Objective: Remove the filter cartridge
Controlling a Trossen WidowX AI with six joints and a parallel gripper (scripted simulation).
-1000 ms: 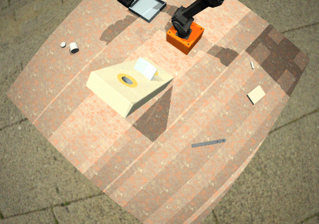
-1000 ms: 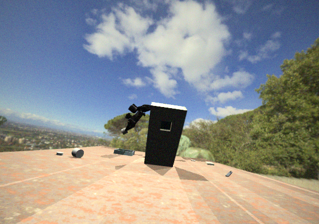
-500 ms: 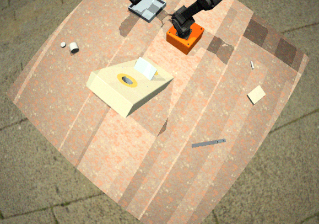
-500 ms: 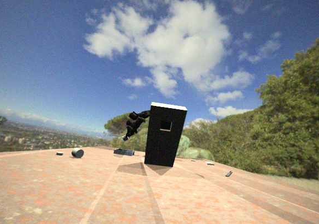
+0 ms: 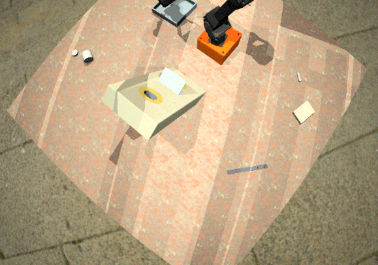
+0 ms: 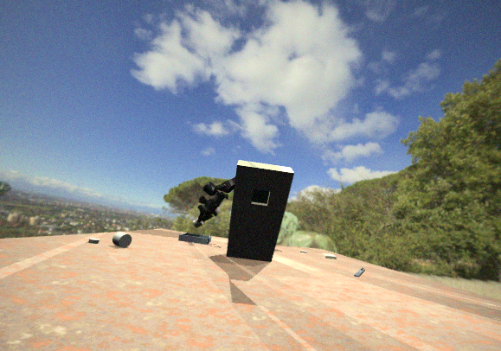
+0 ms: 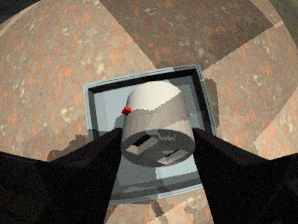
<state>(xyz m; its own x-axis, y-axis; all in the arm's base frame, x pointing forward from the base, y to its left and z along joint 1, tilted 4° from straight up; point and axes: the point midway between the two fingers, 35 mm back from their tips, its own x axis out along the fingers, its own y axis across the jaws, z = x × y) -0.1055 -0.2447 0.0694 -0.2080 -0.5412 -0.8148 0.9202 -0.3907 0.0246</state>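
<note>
The round filter cartridge [image 7: 156, 117] [image 6: 197, 223] is white, with two narrow slots on its grey end face and a small red mark on its side. My gripper [image 7: 157, 135] is shut on it, one finger on each side near the slotted end. In the wrist view the cartridge lies over the tray [image 7: 115, 192] [image 5: 177, 24] [image 6: 195, 239]. In the exterior view it is held above the tray, not touching it. The service panel [image 5: 134, 119] [image 6: 253, 229] stands with its round opening [image 5: 150, 94] empty, ringed in yellow. In the top view the gripper is mostly out of frame.
A pale tilted flap [image 5: 172, 81] stands on the panel face beside the opening. A white cylinder [image 5: 87, 56] [image 6: 122, 239] and a small white disc [image 5: 74, 52] lie at the left. A flat cream block [image 5: 303, 112] and a grey bar [image 5: 247, 169] lie at the right.
</note>
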